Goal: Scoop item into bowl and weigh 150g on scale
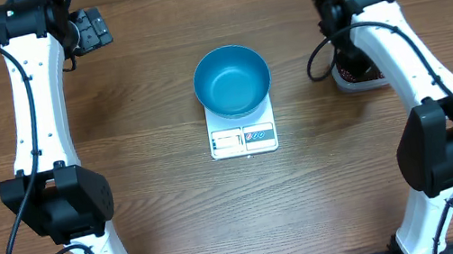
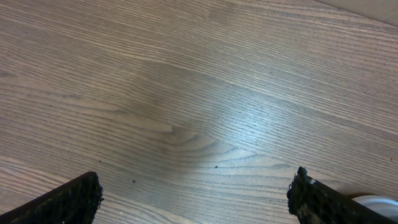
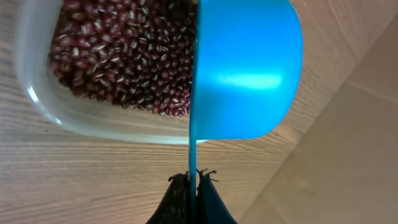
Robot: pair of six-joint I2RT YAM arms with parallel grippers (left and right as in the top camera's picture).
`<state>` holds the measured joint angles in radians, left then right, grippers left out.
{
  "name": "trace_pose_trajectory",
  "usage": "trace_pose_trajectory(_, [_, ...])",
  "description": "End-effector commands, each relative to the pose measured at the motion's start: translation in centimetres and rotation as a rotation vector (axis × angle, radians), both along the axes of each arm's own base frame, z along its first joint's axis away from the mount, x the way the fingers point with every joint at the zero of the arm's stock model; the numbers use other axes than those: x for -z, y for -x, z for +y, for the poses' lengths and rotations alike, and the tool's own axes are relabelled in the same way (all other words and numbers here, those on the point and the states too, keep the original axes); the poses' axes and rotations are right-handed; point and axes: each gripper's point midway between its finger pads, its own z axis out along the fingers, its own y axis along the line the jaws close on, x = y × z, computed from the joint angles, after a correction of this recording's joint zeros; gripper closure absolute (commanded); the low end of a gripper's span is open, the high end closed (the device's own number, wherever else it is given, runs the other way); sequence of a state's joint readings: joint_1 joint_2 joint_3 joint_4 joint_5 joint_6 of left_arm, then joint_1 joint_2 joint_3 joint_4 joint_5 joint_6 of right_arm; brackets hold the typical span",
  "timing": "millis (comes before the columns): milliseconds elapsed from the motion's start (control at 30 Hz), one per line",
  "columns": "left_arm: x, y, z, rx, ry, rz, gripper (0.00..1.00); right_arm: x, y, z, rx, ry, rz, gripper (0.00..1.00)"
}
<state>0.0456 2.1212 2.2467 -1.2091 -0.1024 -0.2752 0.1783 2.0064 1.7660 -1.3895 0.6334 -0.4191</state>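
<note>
The blue bowl [image 1: 232, 80] stands on the white scale [image 1: 243, 136] at the table's middle and looks empty. The beans [image 3: 124, 50] lie heaped in a clear plastic tub [image 3: 87, 118], seen in the right wrist view; overhead the tub [image 1: 357, 79] is mostly hidden under the right arm. My right gripper [image 3: 193, 177] is shut on the thin handle of a blue scoop [image 3: 245, 68], whose cup hangs over the tub's right end. My left gripper [image 2: 196, 193] is wide open over bare wood at the far left, holding nothing.
A white rim [image 2: 376, 202] peeks in at the left wrist view's lower right corner. The left arm [image 1: 36, 102] runs down the left side and the right arm [image 1: 406, 53] down the right side of the wooden table [image 1: 251, 223].
</note>
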Motion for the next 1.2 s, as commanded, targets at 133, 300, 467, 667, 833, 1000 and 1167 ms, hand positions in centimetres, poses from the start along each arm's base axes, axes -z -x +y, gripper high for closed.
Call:
trace_pose_trajectory(133, [-1.1,0.1,-0.3,0.004,-0.008,-0.023,0.01,-0.5,0.5,-0.8,0.001,0.058,0.021,0.96])
trace_pose_trajectory(300, [-1.1,0.1,-0.3,0.004,-0.008,-0.023,0.00,-0.2,0.3,-1.7,0.034,0.032,0.009,0.96])
trace_pose_trajectory(467, [-1.1,0.1,-0.3,0.003,-0.008,-0.023,0.00,-0.1,0.4,-2.8,0.066,0.021,0.008,0.96])
trace_pose_trajectory(667, [-1.2,0.0,-0.3,0.008,-0.016,-0.027,0.01,1.2,1.1,-2.7,0.099,-0.070,0.036,0.96])
trace_pose_trajectory(833, [-1.3,-0.3,0.1,0.036,-0.043,-0.033,0.01,2.2,1.9,-3.0,0.110,-0.071,0.066,0.96])
trace_pose_trajectory(1000, [-1.0,0.5,0.0,0.267,-0.182,0.039,0.01,2.3,1.3,-2.8,0.108,-0.080,0.042,0.96])
trace_pose_trajectory(1167, [-1.4,1.3,-0.4,0.382,-0.265,0.080,0.01,2.5,1.3,-2.4,0.109,-0.109,0.040,0.96])
